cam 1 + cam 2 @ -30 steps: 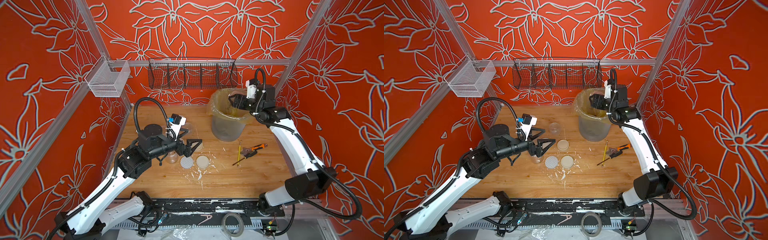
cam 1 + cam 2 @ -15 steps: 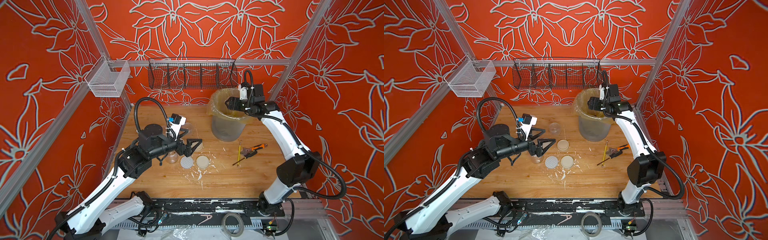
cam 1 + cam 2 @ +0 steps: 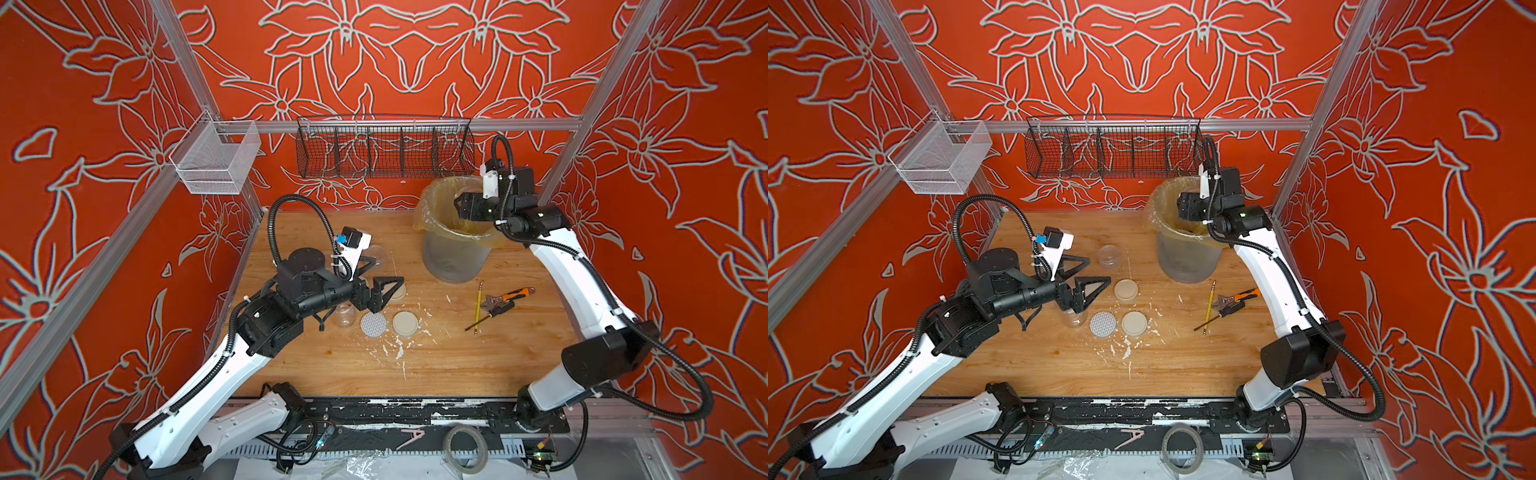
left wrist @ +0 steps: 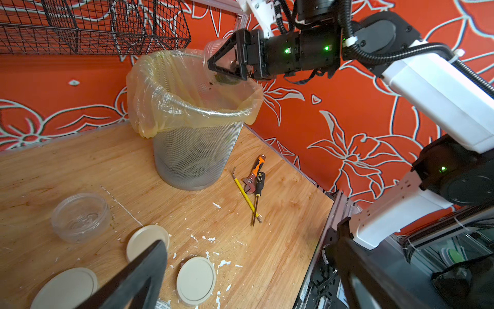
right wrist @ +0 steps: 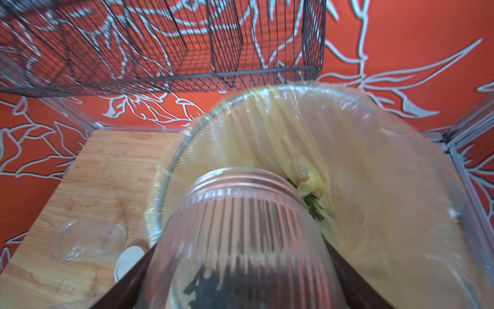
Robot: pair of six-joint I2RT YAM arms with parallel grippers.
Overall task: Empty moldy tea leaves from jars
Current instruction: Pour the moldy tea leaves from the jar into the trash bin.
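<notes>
Right claw shifted slightly over bin, clamping tilted jar; left claw gapes wide, empty

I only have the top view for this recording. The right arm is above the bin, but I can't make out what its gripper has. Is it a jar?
Observer: Yes. In the left wrist view the right gripper is shut on a clear jar, tipped on its side with its mouth toward the bin.
Reviewer: Is the jar empty?
Observer: No. The right wrist view shows dark tea leaves inside it, near the base.
Reviewer: Is anything in the bin?
Observer: Yes. The same view shows green crumbs lying in a fold of the yellowish liner.
</notes>
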